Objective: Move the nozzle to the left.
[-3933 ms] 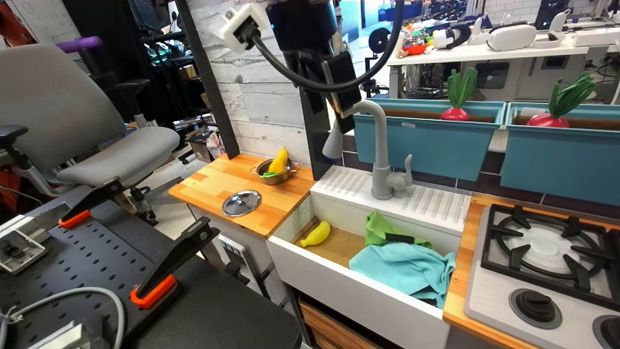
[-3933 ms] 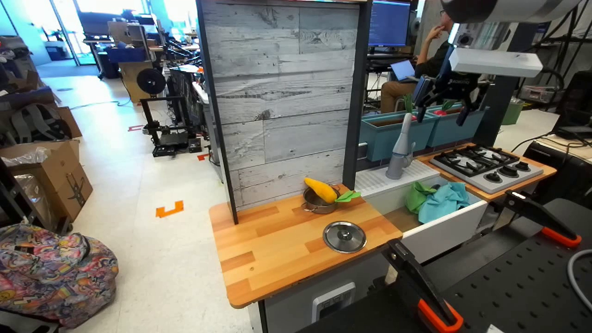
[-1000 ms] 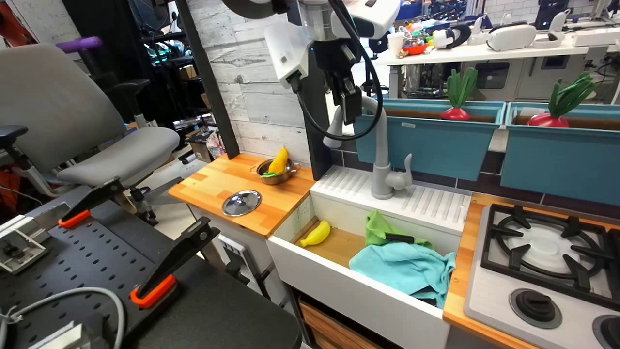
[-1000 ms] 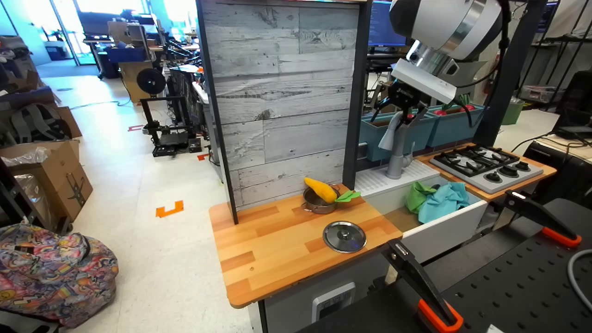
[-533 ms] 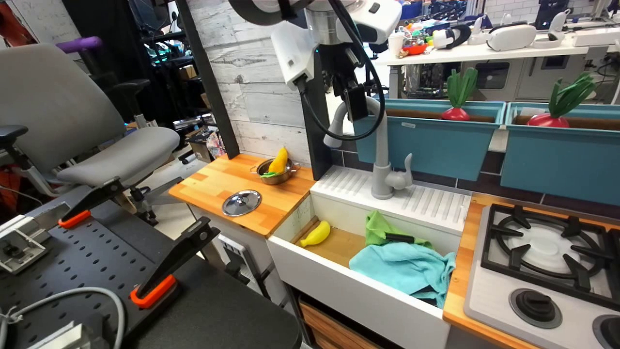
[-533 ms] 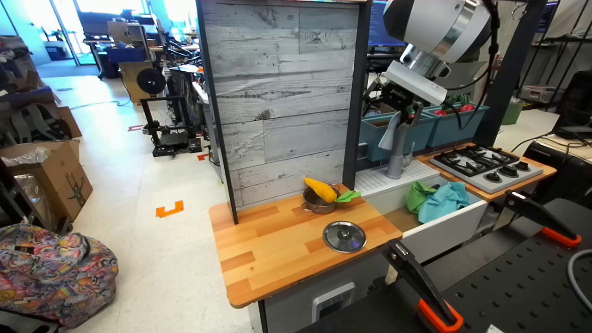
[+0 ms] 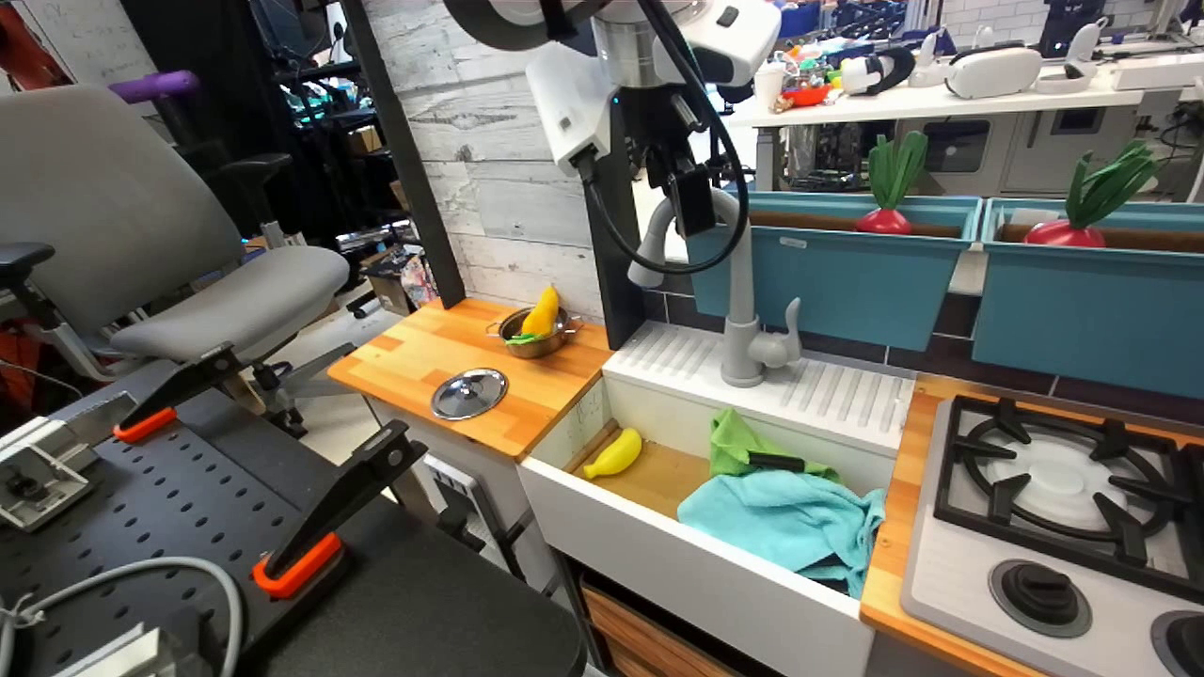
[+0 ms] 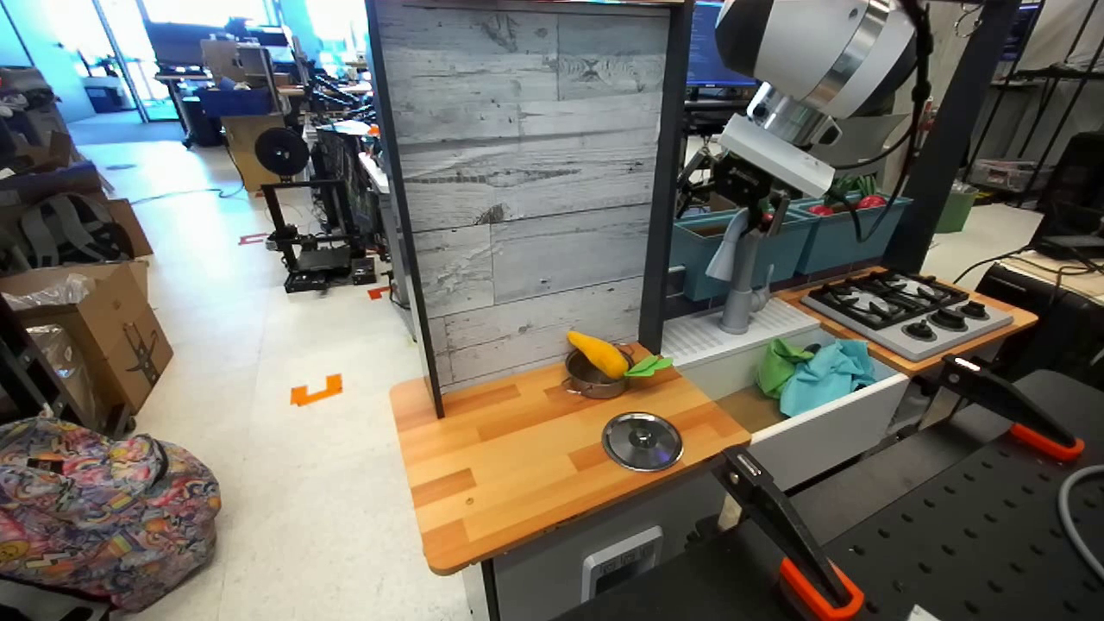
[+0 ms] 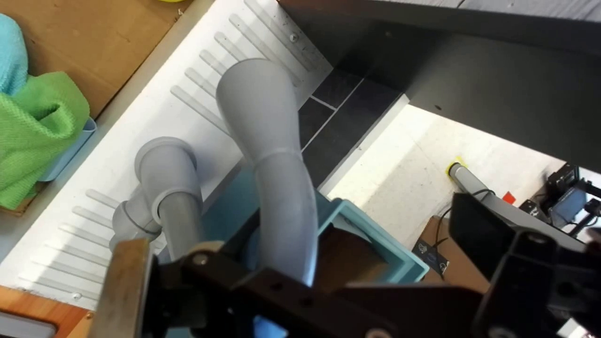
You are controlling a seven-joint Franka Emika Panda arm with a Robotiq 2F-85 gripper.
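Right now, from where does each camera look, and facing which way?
In an exterior view: high beside the wooden countertop, facing the plank wall; arm and gripper show.
In an exterior view: high in front of the sink, facing down; both show.
Wrist view: on the arm, facing down at the faucet spout; gripper's fingers show.
Both exterior views share the pot lid.

Nozzle (image 8: 742, 269) and jaws now farther left in an exterior view
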